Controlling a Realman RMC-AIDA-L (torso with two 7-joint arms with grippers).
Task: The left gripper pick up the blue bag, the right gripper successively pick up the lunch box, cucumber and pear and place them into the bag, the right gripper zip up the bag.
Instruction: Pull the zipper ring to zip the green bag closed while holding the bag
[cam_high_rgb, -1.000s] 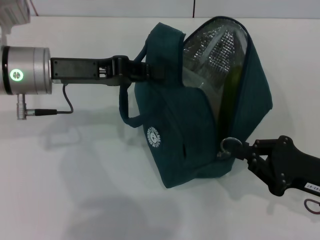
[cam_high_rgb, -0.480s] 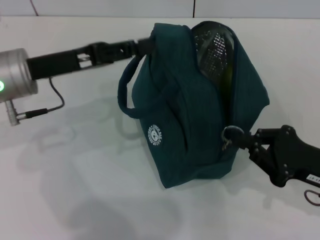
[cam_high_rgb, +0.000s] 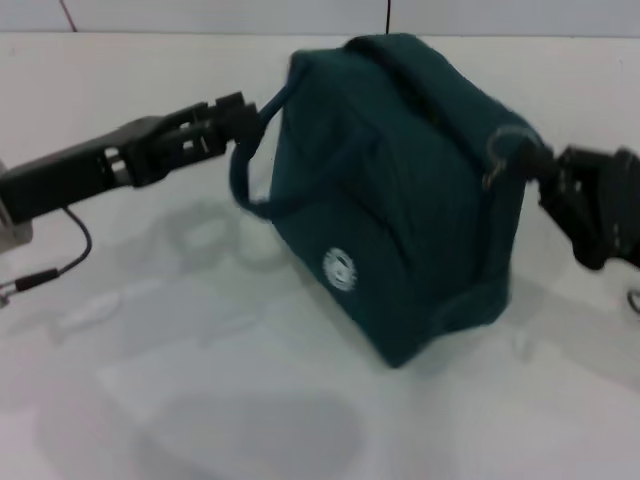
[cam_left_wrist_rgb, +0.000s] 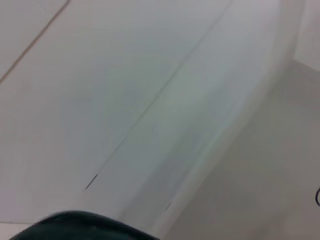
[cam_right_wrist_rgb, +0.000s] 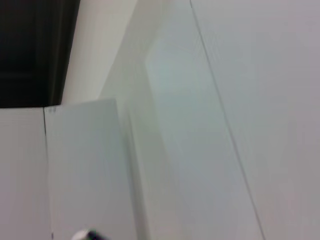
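Dark teal fabric fills the middle of your head view: the blue bag (cam_high_rgb: 400, 190) sits on the white table (cam_high_rgb: 200, 380), its top closed over with no lining showing and its round white logo (cam_high_rgb: 342, 270) facing you at about 6 o'clock on its front. At 9 o'clock of the bag, your left end effector (cam_high_rgb: 238, 115) is opening at the handle loop (cam_high_rgb: 250, 160). At 3 o'clock, your right end effector (cam_high_rgb: 540, 165) is pinched on the ring zipper pull (cam_high_rgb: 497, 150) at the bag's upper corner.
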